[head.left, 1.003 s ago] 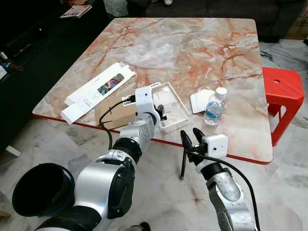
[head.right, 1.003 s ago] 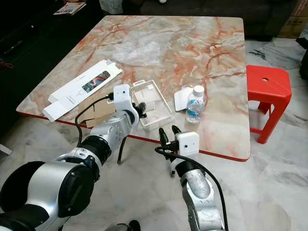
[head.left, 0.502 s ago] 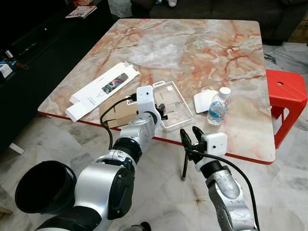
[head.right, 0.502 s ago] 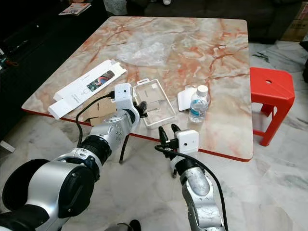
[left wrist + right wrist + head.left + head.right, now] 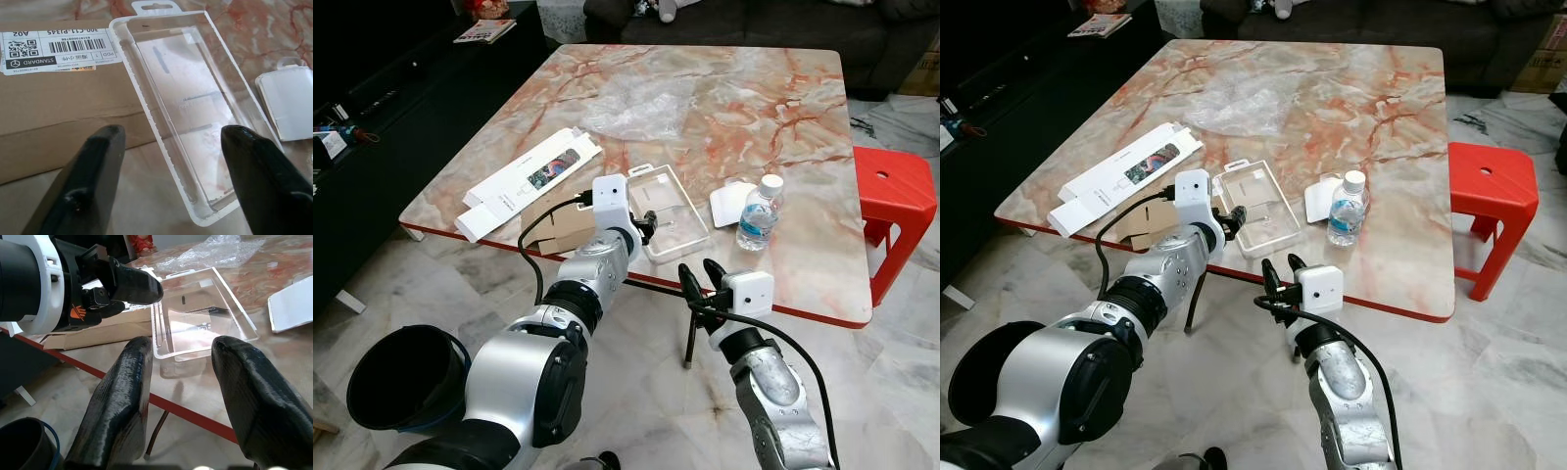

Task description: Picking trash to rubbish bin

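The left gripper (image 5: 168, 171) is being held low over the clear plastic tray (image 5: 668, 209) at the counter's (image 5: 803, 147) near edge, fingers spread either side, apparently to straddle it. The right gripper (image 5: 697, 281) is being kept just off the edge, fingers apart. The rubbish bin (image 5: 401, 377) is standing on the floor to the left.

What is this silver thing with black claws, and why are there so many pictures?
It is a robot tidying up trash. Two pictures come from cameras in its head, looking down at a marble table. The other two come from cameras on its wrists, looking along its fingers. Its left pincer is open above a clear plastic tray, beside brown cardboard. Its right pincer waits open at the table's edge. Neither holds anything. Also on the table are a white box, a water bottle and a crinkly bag. The black bin sits on the floor.
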Motion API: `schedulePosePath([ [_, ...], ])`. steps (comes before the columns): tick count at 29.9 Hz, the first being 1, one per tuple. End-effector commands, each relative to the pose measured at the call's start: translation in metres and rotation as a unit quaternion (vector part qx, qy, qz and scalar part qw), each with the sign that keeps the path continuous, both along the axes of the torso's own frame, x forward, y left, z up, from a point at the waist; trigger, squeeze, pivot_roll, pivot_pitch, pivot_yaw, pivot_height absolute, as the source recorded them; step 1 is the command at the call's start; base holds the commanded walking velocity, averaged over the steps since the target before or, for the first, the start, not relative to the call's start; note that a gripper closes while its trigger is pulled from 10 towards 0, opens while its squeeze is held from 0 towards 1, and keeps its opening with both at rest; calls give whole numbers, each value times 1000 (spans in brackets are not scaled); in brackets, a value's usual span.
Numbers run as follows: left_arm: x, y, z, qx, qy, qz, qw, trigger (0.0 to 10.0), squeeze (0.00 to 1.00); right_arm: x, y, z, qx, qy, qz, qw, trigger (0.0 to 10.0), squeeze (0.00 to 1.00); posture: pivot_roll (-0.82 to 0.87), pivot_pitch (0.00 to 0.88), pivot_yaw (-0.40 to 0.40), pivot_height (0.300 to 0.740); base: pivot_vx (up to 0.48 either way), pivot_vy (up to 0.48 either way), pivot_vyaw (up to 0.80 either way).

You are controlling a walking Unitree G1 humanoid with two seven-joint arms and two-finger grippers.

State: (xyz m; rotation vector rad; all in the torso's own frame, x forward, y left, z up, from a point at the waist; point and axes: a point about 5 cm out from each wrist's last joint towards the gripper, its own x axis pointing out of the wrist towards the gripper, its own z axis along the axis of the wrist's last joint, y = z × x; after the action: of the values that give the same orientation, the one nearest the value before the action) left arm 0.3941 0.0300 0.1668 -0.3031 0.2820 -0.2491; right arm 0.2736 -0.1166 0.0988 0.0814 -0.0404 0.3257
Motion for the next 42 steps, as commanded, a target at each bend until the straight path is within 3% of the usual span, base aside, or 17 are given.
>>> schedulePosePath([
  [1,-5,-16,1,-1,-7,-23,1000,10000,1000,-2,4,1,6,-2,3,1000,10000,0,43,112,108,740,0,0,0],
  [2,-5,-16,1,3,-10,-25,1000,10000,0,-3,4,0,7,-1,3,1000,10000,0,45,114,108,740,0,0,0],
  [16,-6,-8,-11,15,-6,-12,1000,10000,0,-7,6,0,9,2,8,1000,10000,0,33,136,102,740,0,0,0],
  [42,-10,-20,-14,21,18,-13,1000,10000,0,-29,15,-6,23,21,11,999,10000,0,12,191,114,740,0,0,0],
])
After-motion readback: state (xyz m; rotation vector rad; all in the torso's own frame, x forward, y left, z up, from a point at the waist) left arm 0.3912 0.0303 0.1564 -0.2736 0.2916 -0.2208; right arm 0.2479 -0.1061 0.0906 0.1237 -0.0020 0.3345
